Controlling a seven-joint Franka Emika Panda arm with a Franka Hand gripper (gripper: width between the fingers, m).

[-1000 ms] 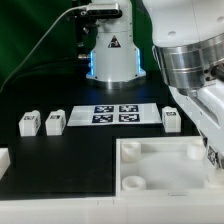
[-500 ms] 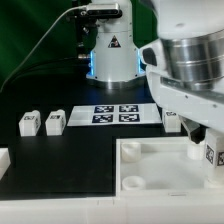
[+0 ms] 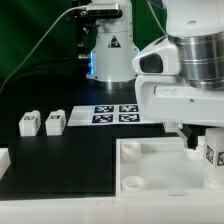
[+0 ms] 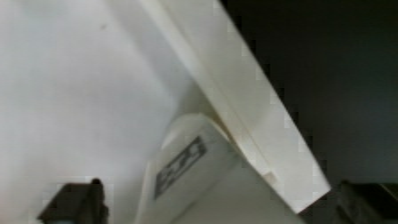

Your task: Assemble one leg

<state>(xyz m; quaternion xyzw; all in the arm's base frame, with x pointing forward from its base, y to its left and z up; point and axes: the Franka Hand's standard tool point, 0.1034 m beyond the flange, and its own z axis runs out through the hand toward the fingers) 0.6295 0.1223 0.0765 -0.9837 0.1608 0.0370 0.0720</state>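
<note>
Arm (image 3: 190,60) fills ext. view's right side. Silver wrist section sits approx. vertical, w/ white hand (image 3: 197,138) below it pointing straight down. Wrist cam shows two dark fingertips (image 4: 71,201) well apart, at opp. edges. Can't tell if they're clamped on anything.

The exterior view stands at the front of the worktop (image 3: 70,175), a little above it, facing the arm's base (image 3: 110,55) across the parts. The wrist view looks down from very close (blurred by nearness). Both catch the tray (image 3: 165,178) (image 4: 249,100) rim and one tagged leg (image 3: 212,153) (image 4: 182,165).
</note>
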